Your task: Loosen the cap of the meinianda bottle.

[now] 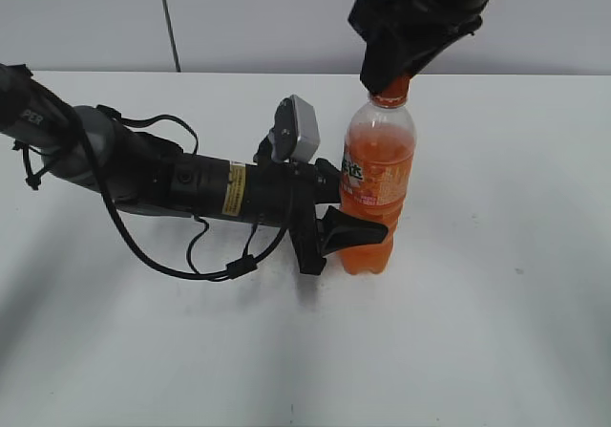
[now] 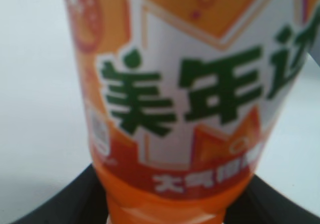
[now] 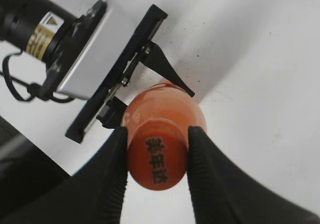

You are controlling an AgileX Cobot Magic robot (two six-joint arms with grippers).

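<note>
The meinianda bottle (image 1: 375,193) stands upright on the white table, full of orange drink, with its orange-and-white label (image 2: 200,83) filling the left wrist view. My left gripper (image 1: 346,228) is shut on the bottle's lower body from the left; its black fingers show at both sides of the bottle (image 2: 165,204). The orange cap (image 3: 156,156) with dark characters on top sits between the ribbed fingers of my right gripper (image 3: 156,151), which is shut on it from above (image 1: 389,81).
The white table (image 1: 496,303) spreads all round the bottle. The left arm with its cables (image 1: 191,188) lies across the left half. A grey wall (image 1: 267,16) stands behind.
</note>
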